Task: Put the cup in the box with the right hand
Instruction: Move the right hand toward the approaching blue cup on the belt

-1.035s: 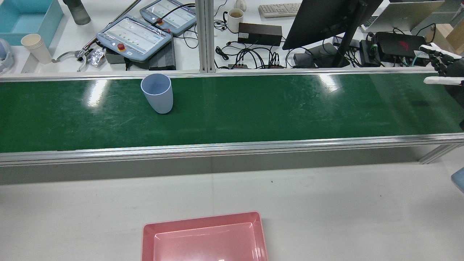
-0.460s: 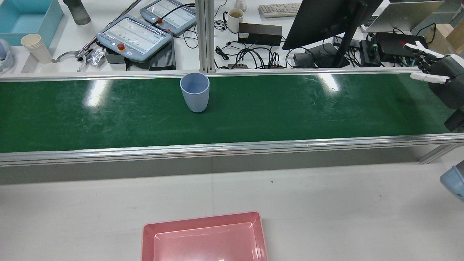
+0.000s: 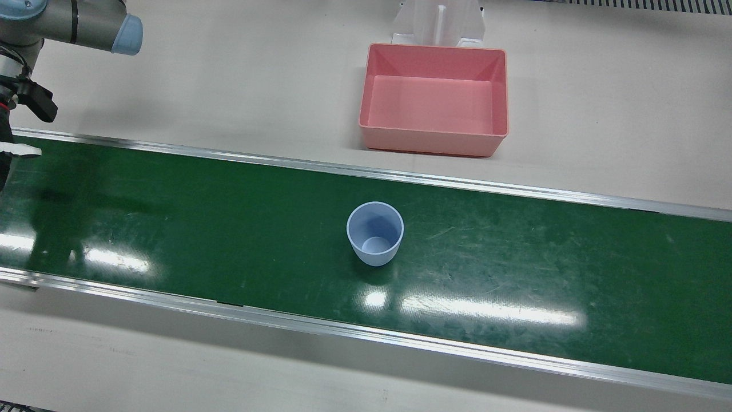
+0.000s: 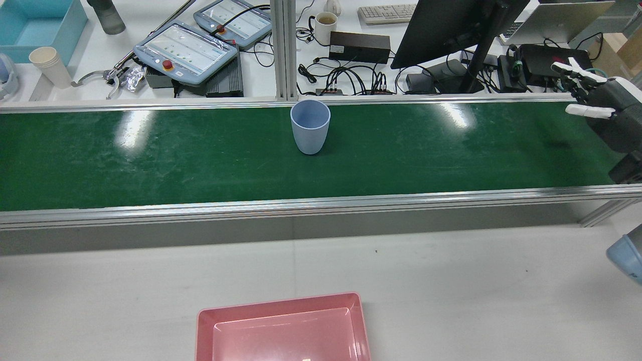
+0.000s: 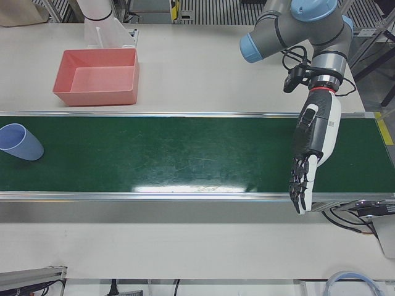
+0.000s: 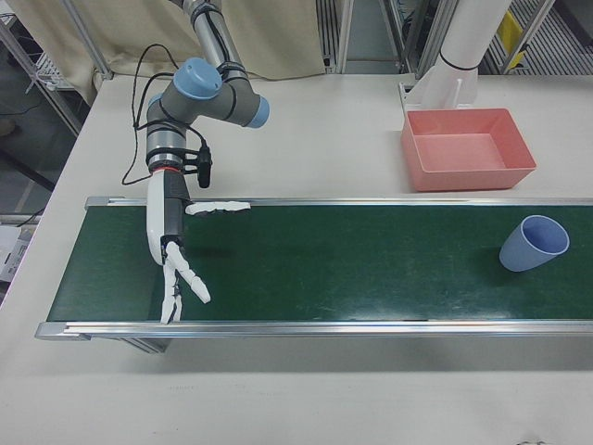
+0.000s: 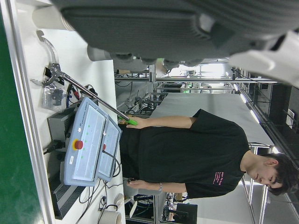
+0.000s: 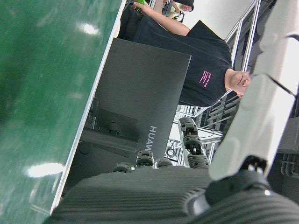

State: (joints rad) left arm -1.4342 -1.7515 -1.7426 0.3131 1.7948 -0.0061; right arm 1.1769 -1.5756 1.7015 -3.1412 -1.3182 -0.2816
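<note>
While both hands hang open-fingered, right hand [image 6: 176, 278] and left hand [image 5: 307, 163], stock reads: one blue cup [image 3: 374, 232] upright on green belt [image 3: 514, 257]; one empty pink box [image 3: 433, 100].

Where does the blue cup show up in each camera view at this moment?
Front view: blue cup, centre of the green belt.
Rear view: upper centre, at the belt's far edge.
Left-front view: far left edge, on the belt.
Right-front view: right side, on the belt.
Left hand view: not in it.
Right hand view: not in it.
Shared landmark: the pink box, beside the belt.
</note>
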